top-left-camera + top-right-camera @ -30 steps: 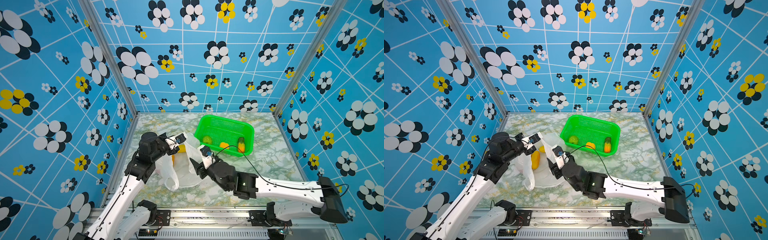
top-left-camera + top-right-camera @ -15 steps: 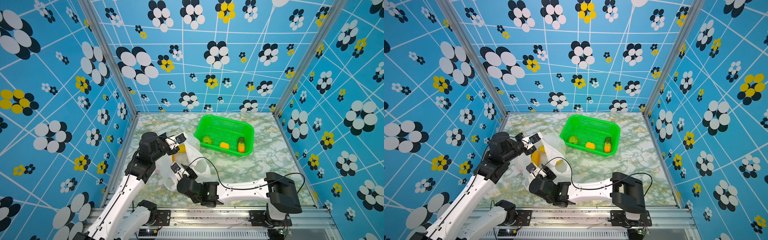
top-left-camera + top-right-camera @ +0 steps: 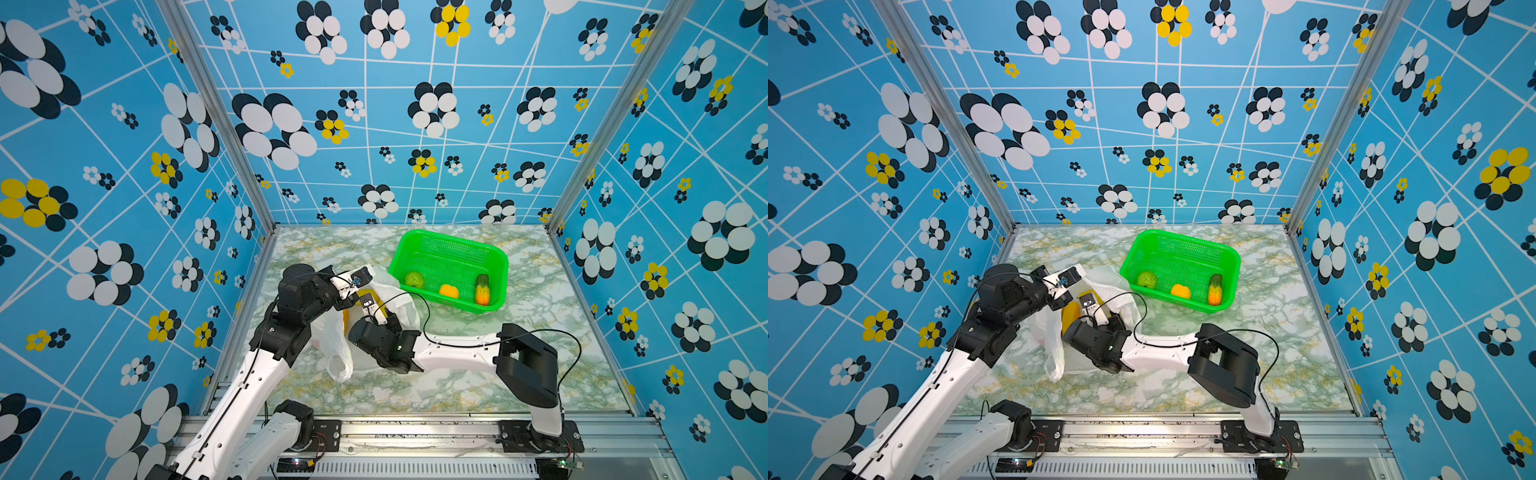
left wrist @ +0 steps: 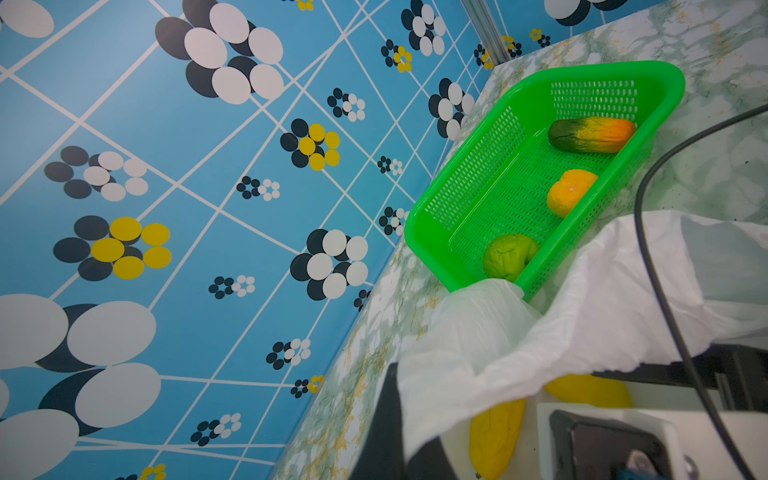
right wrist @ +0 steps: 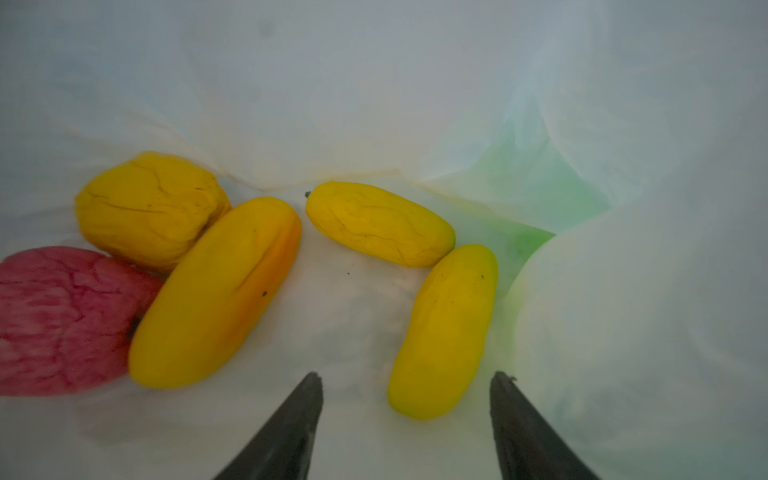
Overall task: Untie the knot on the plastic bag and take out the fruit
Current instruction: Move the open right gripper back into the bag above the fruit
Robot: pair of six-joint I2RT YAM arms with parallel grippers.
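Inside the plastic bag (image 3: pixel 337 353), left of centre, the right gripper (image 5: pixel 407 377) is hovering, jaws apart, over a yellow fruit (image 5: pixel 446 328); the left gripper (image 3: pixel 351 297) is clamping the rim. Closing carelessly risks pinching film too.

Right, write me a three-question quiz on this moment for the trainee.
1. True or false: the green basket holds three fruits.
2. The right end effector is: A) in the basket, B) inside the plastic bag, C) over bare table.
3. Fill in: the right wrist view shows ___ yellow fruits beside one pink-red fruit.
Key: 1 true; 2 B; 3 four.
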